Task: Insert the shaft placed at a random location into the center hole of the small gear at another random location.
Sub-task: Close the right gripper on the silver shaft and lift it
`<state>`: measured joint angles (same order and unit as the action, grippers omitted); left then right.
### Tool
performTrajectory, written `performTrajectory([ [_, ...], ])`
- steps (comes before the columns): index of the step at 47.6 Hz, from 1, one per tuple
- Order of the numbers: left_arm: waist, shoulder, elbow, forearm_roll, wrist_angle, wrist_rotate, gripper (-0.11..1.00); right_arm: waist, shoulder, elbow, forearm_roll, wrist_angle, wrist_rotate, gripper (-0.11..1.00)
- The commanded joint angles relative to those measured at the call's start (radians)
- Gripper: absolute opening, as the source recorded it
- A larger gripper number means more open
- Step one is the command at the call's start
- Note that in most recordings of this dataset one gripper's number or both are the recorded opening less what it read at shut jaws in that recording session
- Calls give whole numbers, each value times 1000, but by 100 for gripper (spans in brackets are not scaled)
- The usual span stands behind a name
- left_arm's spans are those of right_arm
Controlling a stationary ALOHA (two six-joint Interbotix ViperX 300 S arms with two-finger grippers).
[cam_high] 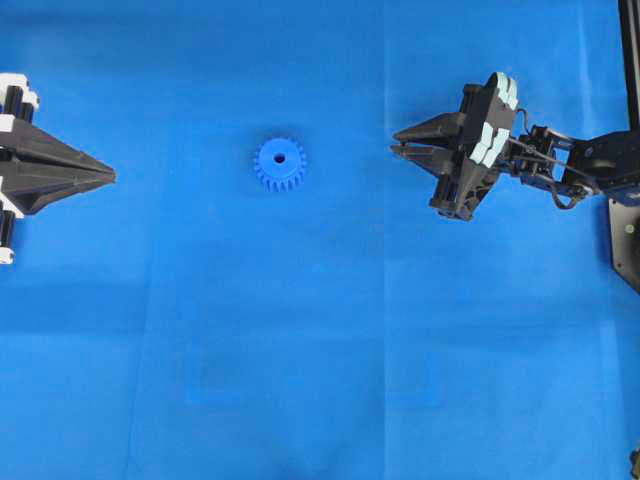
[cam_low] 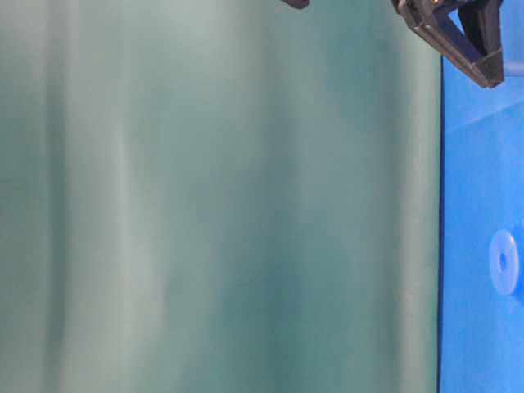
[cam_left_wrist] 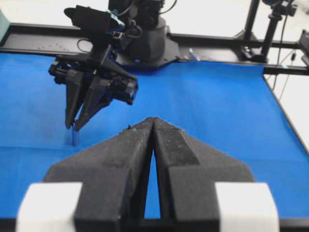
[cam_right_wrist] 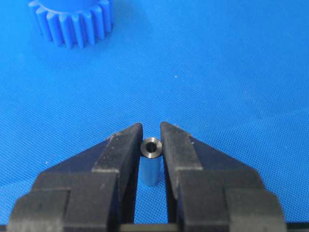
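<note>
While the blue-covered bench (cam_high: 320, 400) takes up nearly all of the overhead view, only two arms and two small parts matter on it. At the left edge the left end effector (cam_high: 110, 176) rests with its fingers pressed together and nothing between them, which the left wrist view confirms, and it lies well apart from everything else. On the right side the right end effector (cam_right_wrist: 150, 137) points down toward the cloth with its fingers drawn in on either side of the shaft (cam_right_wrist: 150, 162); from its own wrist camera the pads (cam_right_wrist: 126, 145) look to be touching the pin or a hair off it, so I judge the grip to be just made or about to be. Nearer the middle sits the small gear (cam_high: 279, 163), flat on the cloth with its hub up, apart from both arms. Its center hole (cam_high: 279, 157) shows dark and unfilled. Smallest of all is the shaft itself, standing upright on the bench between the right fingers, its hollow top facing the camera. By my reading the pickup is underway; lifting, carrying across to the gear, aligning and pushing in are all left.
</note>
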<state>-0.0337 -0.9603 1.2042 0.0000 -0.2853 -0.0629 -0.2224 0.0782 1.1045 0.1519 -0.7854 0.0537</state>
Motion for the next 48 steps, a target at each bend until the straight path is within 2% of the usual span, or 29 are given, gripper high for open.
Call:
performTrajectory([
  [1,5,6,-9,-2,-5,-2,0,2,-38,-3,3,6,-2,3],
  [8,5,5,-9,0,-3,-2,0,2,-109,-8,3,64,-5,3],
  [23,6,0,-9,0,0,-3,0,0,-288,-54,3,287,-41,3],
  [37,6,-2,-9,0,3,-2,0,2,-252,-106,3,308,-51,3],
  [48,5,-2,-9,-2,8,-2,0,11,-163,-224,0,330,-52,3],
])
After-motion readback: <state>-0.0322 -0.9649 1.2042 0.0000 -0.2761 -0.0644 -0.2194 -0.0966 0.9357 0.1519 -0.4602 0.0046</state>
